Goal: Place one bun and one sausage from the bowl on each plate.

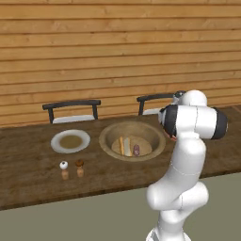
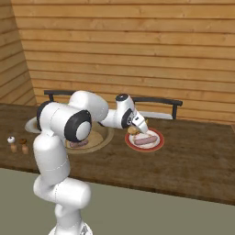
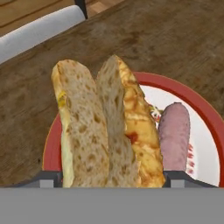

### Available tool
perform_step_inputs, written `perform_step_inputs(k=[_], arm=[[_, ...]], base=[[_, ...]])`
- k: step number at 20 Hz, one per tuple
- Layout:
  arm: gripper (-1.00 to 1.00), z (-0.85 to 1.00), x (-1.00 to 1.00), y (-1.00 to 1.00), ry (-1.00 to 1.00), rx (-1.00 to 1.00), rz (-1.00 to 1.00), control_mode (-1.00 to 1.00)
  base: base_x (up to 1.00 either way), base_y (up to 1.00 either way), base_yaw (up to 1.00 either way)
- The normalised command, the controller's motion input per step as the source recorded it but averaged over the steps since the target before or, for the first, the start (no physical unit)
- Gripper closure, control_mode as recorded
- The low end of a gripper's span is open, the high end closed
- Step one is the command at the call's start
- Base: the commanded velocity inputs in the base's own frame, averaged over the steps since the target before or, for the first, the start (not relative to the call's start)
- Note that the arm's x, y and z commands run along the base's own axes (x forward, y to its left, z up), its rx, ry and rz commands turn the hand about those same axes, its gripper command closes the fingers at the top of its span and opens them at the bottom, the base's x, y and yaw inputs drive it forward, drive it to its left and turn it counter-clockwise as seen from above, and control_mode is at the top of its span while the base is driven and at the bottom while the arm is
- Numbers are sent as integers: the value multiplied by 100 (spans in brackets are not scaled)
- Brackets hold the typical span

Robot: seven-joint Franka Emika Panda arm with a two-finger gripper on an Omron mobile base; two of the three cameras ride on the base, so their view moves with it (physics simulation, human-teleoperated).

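red-rimmed plate cut off, partly hidden by bun

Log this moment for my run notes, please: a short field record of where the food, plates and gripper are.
gripper: above the red-rimmed plate, shut on a bun
held bun: split open, fills the space between the finger tips in the hand view
red-rimmed plate: one sausage lies on it
wooden bowl: holds one bun and one sausage
grey-white plate: left of the bowl, no food on it
shakers: two, near the grey-white plate
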Motion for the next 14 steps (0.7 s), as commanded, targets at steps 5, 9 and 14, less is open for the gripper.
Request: perform_step_inputs(k=[5, 9, 14], arm=[[-100, 0, -6, -6, 0, 0, 0, -100], [-100, 1, -11, -9, 0, 1, 0, -100], [-100, 46, -15, 13, -4, 2, 3, -100]], base=[[0, 0, 0], [0, 0, 0], [0, 0, 0]])
